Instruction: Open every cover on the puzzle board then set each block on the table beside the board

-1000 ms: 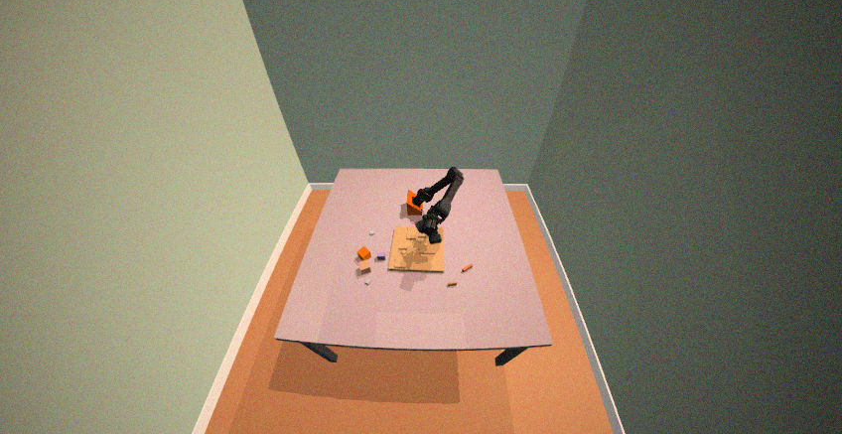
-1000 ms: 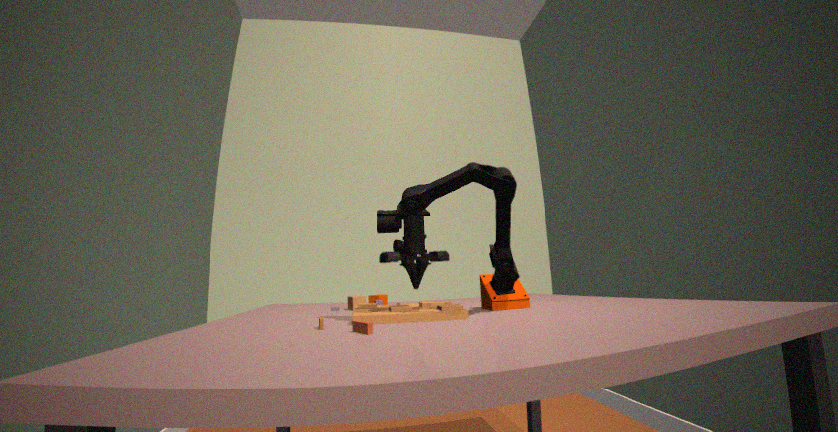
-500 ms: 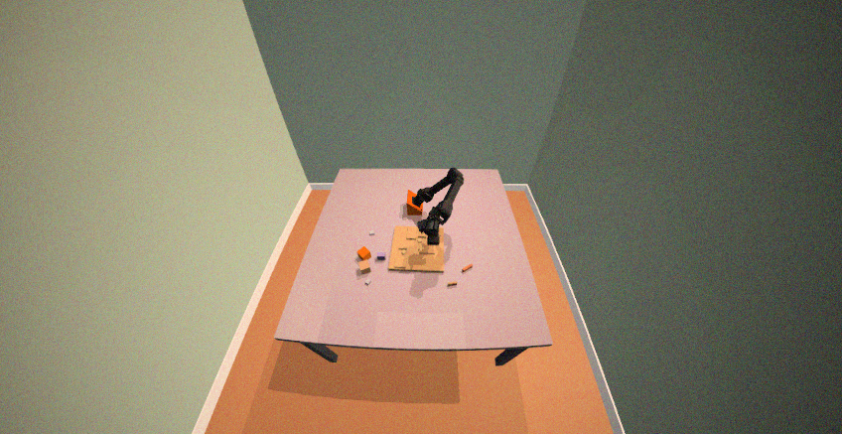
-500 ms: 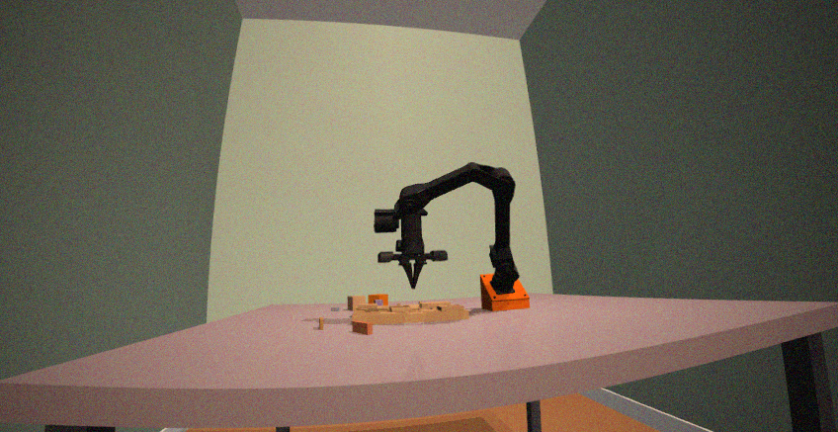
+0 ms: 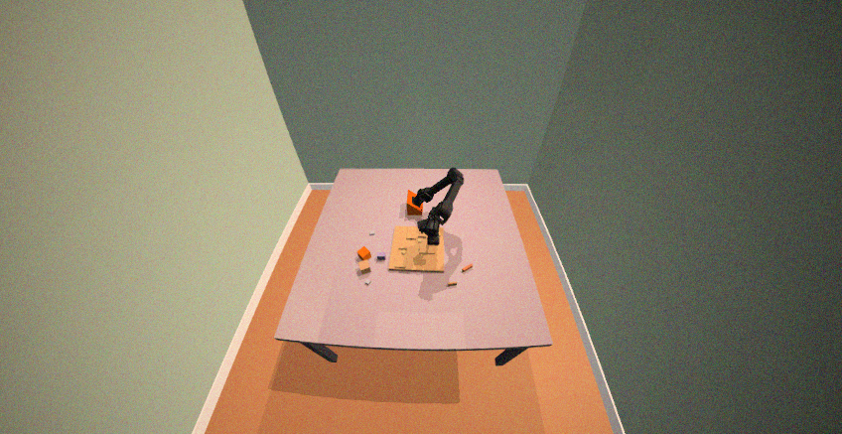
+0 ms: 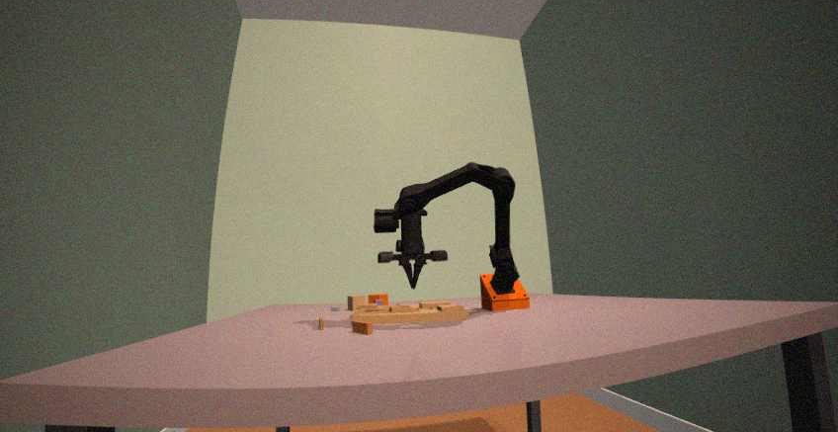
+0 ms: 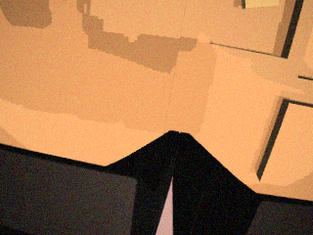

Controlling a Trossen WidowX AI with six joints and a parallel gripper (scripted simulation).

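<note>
The tan puzzle board [image 5: 407, 261] [image 6: 411, 317] [image 7: 49, 132] lies on the table. Low raised plates and dark slots show on it. In the wrist view one plate [image 7: 298, 147] is at the right edge, and a pale yellow piece [image 7: 261, 3] shows at the top right. Which covers are open, and what is in the wells, I cannot tell. My gripper [image 6: 413, 287] [image 7: 178, 141] points down above the board, its fingertips together and empty, clear of the surface. The arm hides the board's back right part in the top view.
Left of the board are an orange cube [image 5: 363, 252] [image 6: 380, 297], a tan cube [image 5: 364, 265] [image 6: 356, 302], a purple block [image 5: 380, 256] and small pale pieces [image 5: 371, 233] [image 5: 367, 282]. An orange bar [image 5: 467, 267] [image 6: 362, 327] and a small brown piece [image 5: 452, 283] [image 6: 321, 322] lie front right.
</note>
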